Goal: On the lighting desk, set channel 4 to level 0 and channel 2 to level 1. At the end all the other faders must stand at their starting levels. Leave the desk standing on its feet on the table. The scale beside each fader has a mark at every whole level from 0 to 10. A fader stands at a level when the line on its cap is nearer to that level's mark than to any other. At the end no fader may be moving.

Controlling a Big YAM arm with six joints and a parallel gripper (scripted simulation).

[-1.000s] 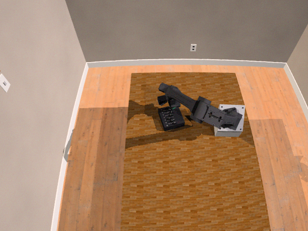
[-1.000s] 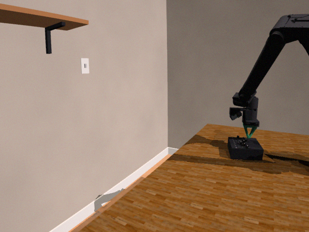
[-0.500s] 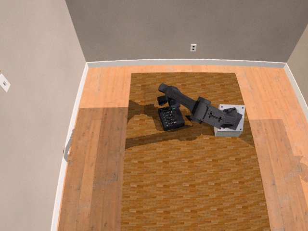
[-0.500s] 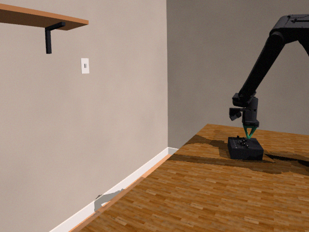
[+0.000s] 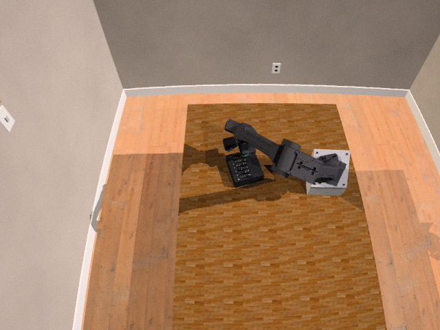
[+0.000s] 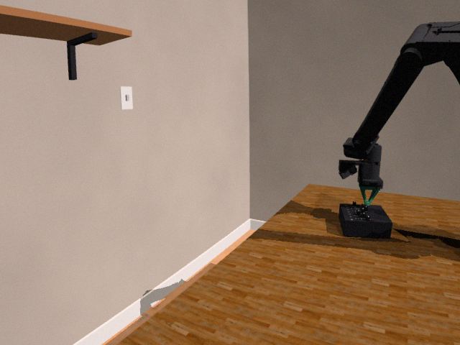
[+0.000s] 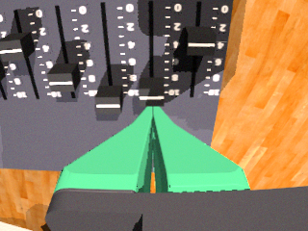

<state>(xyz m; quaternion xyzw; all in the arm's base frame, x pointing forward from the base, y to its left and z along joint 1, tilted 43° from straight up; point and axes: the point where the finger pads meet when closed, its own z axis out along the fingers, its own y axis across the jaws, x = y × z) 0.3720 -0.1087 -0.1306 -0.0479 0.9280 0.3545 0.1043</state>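
Note:
The lighting desk (image 5: 244, 169) is a dark box standing flat on the wooden table; it also shows in the exterior view (image 6: 364, 221). In the wrist view several faders are numbered along their slots. My green-fingered gripper (image 7: 153, 110) is shut and empty, its tips against the near side of the channel 2 cap (image 7: 152, 90), which sits near the high end of its scale. The channel 4 cap (image 7: 62, 77) is also toward the high end. The channel 1 cap (image 7: 200, 40) is near 4, and the channel 3 cap (image 7: 110, 99) is low in the view. The gripper points straight down (image 6: 365, 205).
The arm's white base block (image 5: 328, 172) stands to the right of the desk. More of the tabletop lies just beyond channel 1's side of the desk in the wrist view. A wall shelf (image 6: 62, 27) hangs far off to the left.

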